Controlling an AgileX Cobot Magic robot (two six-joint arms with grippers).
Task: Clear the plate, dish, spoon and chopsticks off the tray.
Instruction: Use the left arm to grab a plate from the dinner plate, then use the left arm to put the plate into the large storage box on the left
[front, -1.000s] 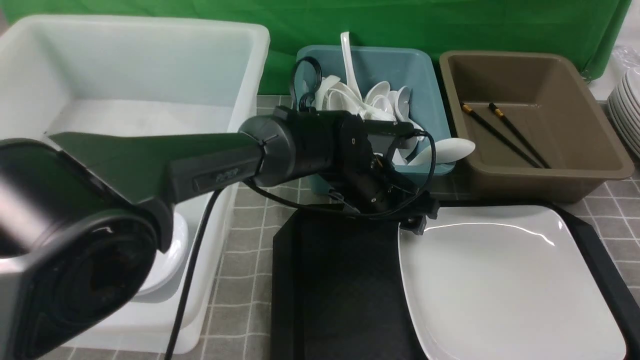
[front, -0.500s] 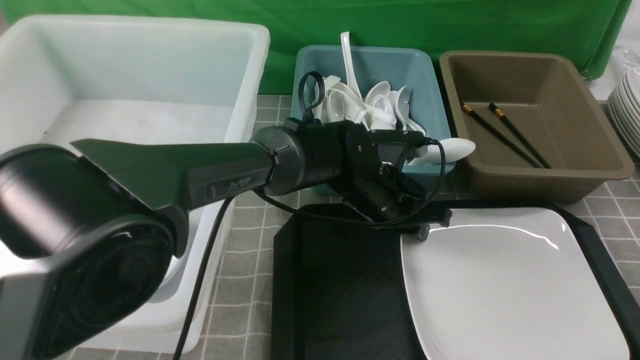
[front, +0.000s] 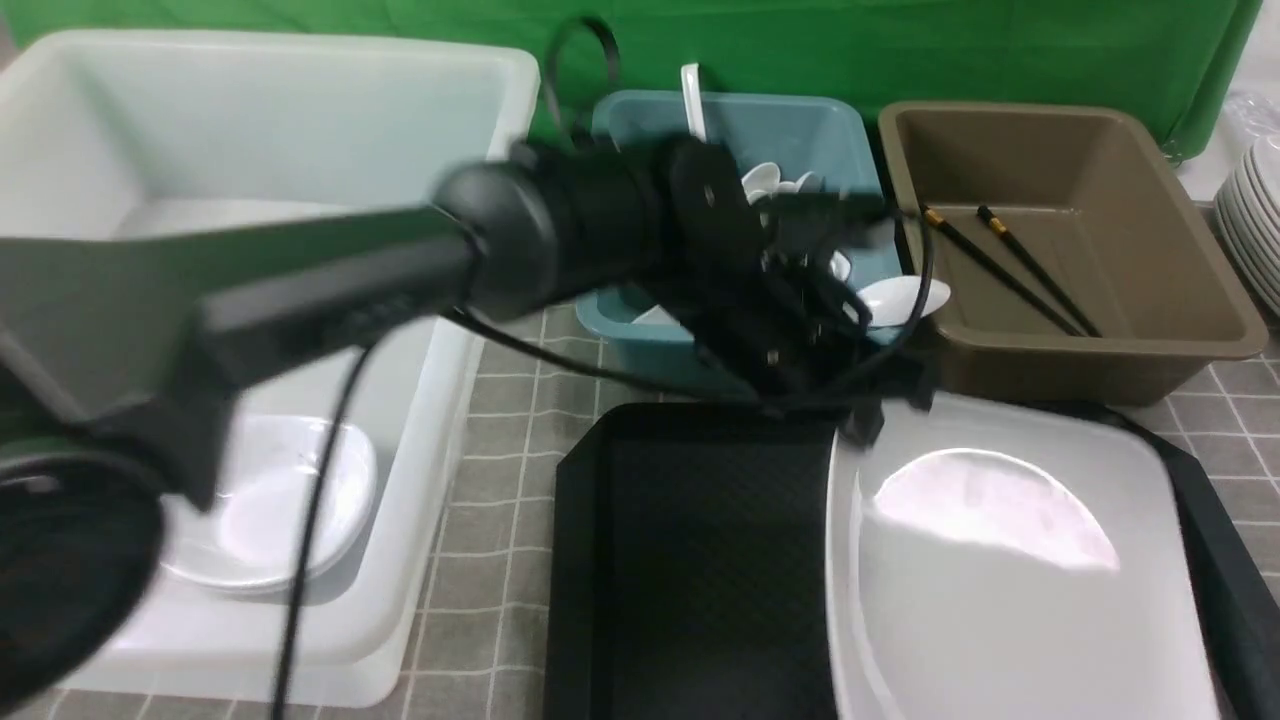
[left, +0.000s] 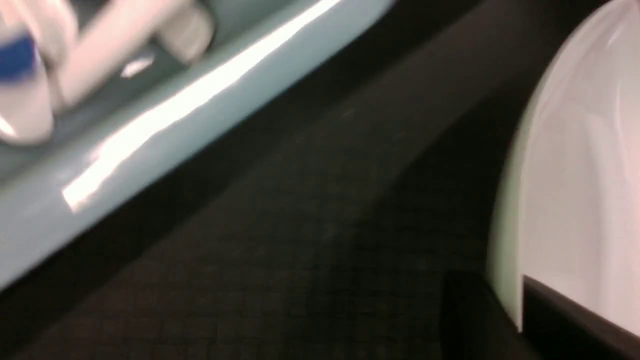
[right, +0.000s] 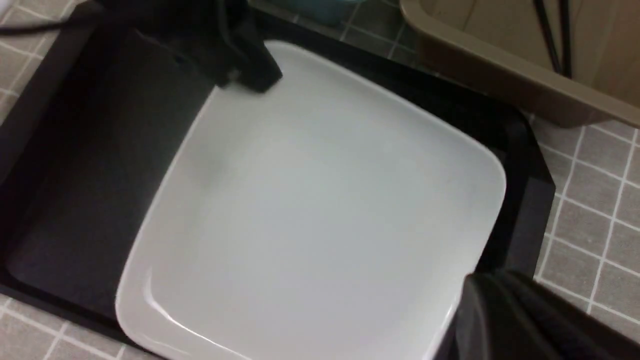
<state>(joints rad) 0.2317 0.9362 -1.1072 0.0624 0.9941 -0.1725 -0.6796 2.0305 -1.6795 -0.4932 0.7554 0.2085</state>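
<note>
Now my left gripper (front: 865, 425) pinches the far corner of the large white plate (front: 1000, 620), tilted on the right half of the black tray (front: 690, 560); next I should lift it clear without slipping.

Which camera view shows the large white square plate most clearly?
The right wrist view: the plate appears sharp and almost whole. The front view shows it blurred, with glare, and cut off at the bottom. The left wrist view shows only a blurred rim.
</note>
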